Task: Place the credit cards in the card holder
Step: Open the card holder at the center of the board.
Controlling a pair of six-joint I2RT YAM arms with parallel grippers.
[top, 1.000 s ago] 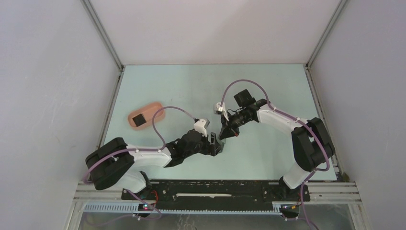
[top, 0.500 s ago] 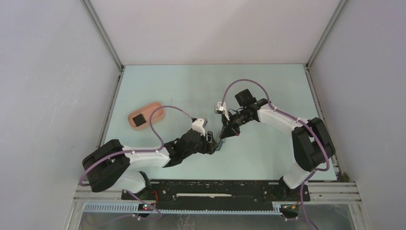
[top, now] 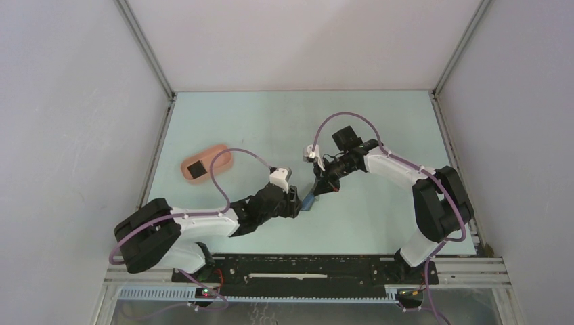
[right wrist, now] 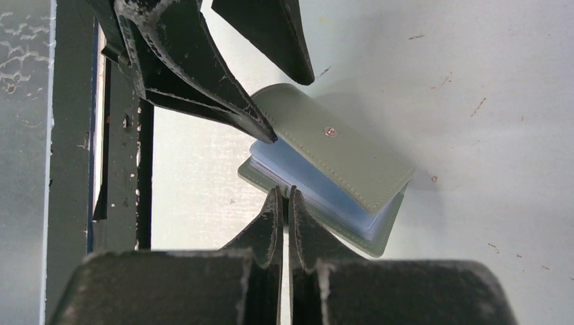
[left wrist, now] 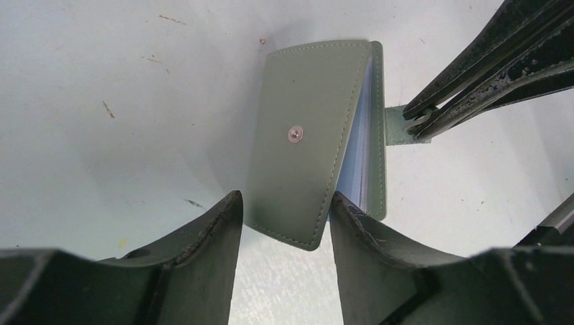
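Note:
The grey-green card holder (top: 308,201) is held up over the table between my two grippers. In the left wrist view the card holder (left wrist: 308,142) has its top flap, with a metal snap, raised a little, and the bluish inside (left wrist: 355,156) shows under it. My left gripper (left wrist: 283,211) is open, its fingers on either side of the flap's near corner. My right gripper (right wrist: 284,198) is shut on the holder's small tab (left wrist: 396,130), at the edge of the card holder (right wrist: 338,159). No credit card shows for certain.
A pink oblong tray (top: 218,154) sits at the left of the table with a small dark square thing (top: 197,169) in it. Grey walls enclose the table on three sides. The arm bases stand at the near edge.
My left gripper has drawn back to the left. The holder's bluish inside now shows in the top view. My right gripper has stayed on the tab.

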